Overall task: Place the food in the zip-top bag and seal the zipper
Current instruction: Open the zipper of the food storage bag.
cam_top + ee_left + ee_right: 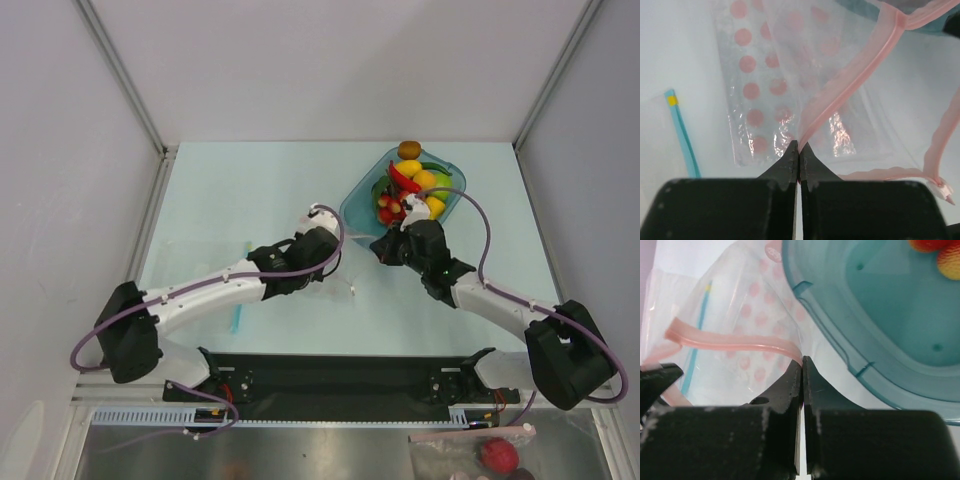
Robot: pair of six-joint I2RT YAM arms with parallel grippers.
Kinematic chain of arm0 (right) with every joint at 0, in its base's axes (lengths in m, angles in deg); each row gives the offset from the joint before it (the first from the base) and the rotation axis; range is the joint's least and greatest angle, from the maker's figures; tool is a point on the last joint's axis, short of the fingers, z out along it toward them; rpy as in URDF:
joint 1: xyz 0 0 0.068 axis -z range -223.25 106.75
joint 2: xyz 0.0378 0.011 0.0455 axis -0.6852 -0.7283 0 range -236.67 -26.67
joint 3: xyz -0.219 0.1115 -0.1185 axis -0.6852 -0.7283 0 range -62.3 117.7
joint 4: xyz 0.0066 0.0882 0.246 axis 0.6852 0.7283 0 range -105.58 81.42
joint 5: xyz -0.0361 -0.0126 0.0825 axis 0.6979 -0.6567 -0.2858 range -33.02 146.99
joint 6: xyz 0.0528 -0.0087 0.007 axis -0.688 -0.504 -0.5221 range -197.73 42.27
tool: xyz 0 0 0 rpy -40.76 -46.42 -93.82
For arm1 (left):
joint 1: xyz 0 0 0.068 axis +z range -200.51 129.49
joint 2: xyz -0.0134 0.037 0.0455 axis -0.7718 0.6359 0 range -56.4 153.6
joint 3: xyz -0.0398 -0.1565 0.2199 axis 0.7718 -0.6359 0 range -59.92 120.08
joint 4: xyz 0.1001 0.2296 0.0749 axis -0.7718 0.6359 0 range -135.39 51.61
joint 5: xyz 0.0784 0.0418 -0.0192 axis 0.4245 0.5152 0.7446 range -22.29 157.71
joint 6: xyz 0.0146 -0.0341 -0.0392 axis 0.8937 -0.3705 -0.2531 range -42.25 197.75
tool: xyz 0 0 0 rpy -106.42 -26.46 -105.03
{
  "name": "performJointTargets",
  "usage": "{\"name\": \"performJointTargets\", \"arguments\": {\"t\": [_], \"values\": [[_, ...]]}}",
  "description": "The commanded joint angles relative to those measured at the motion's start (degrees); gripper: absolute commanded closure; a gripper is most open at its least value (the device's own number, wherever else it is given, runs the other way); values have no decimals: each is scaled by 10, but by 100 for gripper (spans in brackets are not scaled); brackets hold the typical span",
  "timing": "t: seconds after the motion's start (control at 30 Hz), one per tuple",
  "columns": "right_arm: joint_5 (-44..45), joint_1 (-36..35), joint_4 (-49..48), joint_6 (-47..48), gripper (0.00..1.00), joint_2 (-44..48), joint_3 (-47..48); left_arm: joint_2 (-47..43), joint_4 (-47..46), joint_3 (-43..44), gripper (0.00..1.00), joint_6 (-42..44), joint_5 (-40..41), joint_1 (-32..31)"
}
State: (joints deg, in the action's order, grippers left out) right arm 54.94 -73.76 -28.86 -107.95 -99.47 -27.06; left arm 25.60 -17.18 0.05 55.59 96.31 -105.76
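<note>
The clear zip-top bag (760, 90) with pink dots hangs between my two grippers, its mouth pulled open. My left gripper (799, 146) is shut on the pink zipper (850, 85) strip of one lip. My right gripper (802, 362) is shut on the zipper (740, 340) strip of the other lip, right beside the teal tray. The food (410, 185), red, yellow, green and orange pieces, lies in the tray; its edge shows in the right wrist view (940, 252). From above, the left gripper (335, 268) and right gripper (380, 248) face each other in front of the tray.
The teal tray (360, 205) stands at the back right; its rim (830, 335) is close to my right fingers. Another clear zip-top bag, with a light-blue zipper (682, 132), lies on the table left of the bag. Another bag with a red ball (495, 455) lies off the table at the near right.
</note>
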Motion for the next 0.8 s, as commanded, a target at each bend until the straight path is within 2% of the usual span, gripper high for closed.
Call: {"name": "performJointTargets", "arguments": {"t": [0.0,0.1,0.13,0.23,0.43,0.5,0.77], "values": [[-27,-20,-51,12,100,-9,9,-51,29,23,100,9,54,-8],[-37,-47,-48,38,85,-32,34,-70,61,32,100,0,81,-14],[-44,-49,-47,43,70,-44,42,-79,57,30,100,0,74,-14],[-58,-51,-52,47,52,-46,47,-82,37,17,100,6,56,-14],[-53,-51,-41,66,25,-18,40,-23,59,42,100,3,95,-13],[-47,-51,-42,71,21,-2,33,-7,60,46,100,1,103,-8],[-58,-46,-67,90,19,69,-3,-4,24,29,100,9,95,7]]}}
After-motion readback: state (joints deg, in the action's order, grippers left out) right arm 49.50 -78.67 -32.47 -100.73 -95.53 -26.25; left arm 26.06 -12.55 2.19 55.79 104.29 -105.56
